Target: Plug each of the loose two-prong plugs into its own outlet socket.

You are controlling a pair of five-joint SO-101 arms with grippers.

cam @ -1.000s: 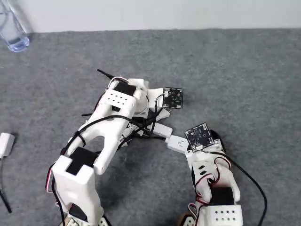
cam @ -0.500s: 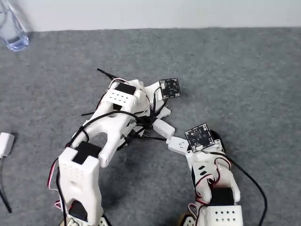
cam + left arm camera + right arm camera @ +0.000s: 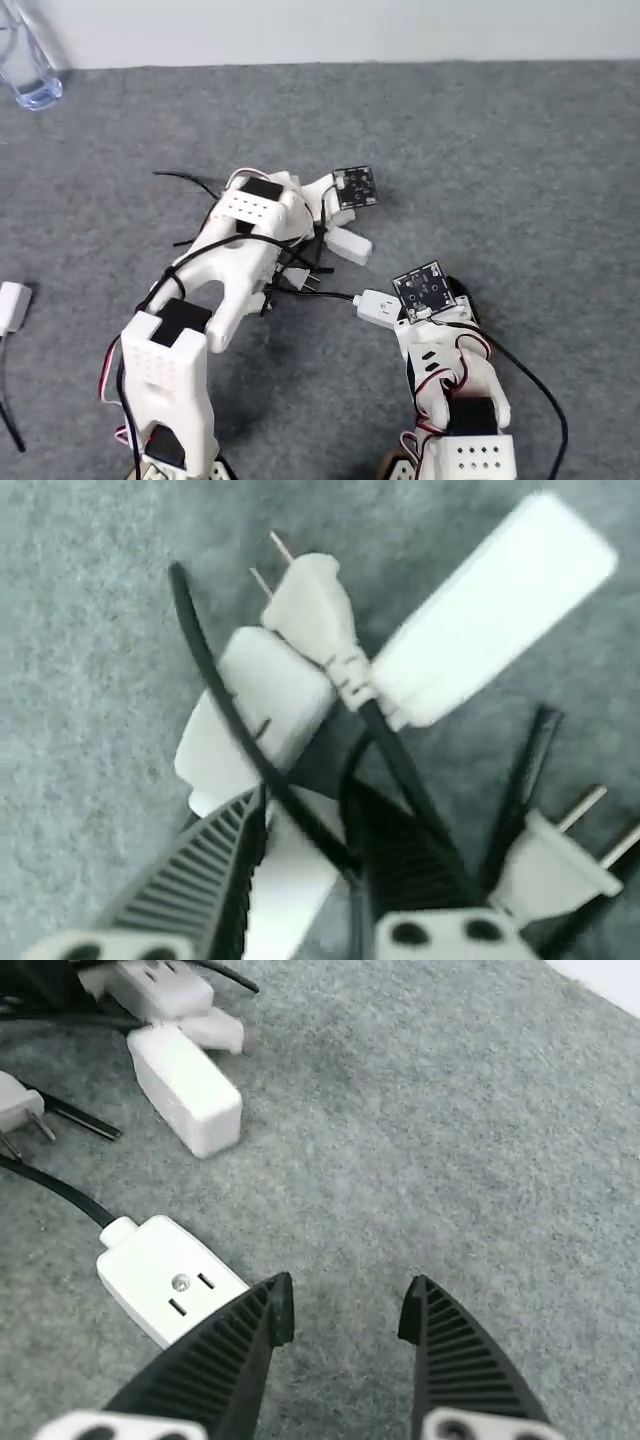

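Observation:
My left gripper [image 3: 305, 800] is closing on a black cable [image 3: 215, 680] in a tangle of cords at mid-table. A white two-prong plug [image 3: 310, 605] points its prongs away, next to a long white socket block [image 3: 490, 610] and a second white socket [image 3: 262, 705]. Another plug [image 3: 550, 870] lies beside the fingers, prongs out. In the high view that loose plug [image 3: 305, 280] sits on the carpet and the block [image 3: 350, 245] lies near the left arm's tip. My right gripper [image 3: 347, 1295] is open over bare carpet, beside a white outlet socket [image 3: 170, 1280], also seen as the socket [image 3: 375, 307].
Grey carpet covers the table. A clear glass [image 3: 25, 60] stands at the far left corner and a white adapter [image 3: 12, 305] with a cord lies at the left edge. Open carpet stretches to the right and far side.
The left arm has pulled the cord bundle back and to the left. The white socket block moved away from the right gripper's socket, and a black cable end swung left. The right arm kept still.

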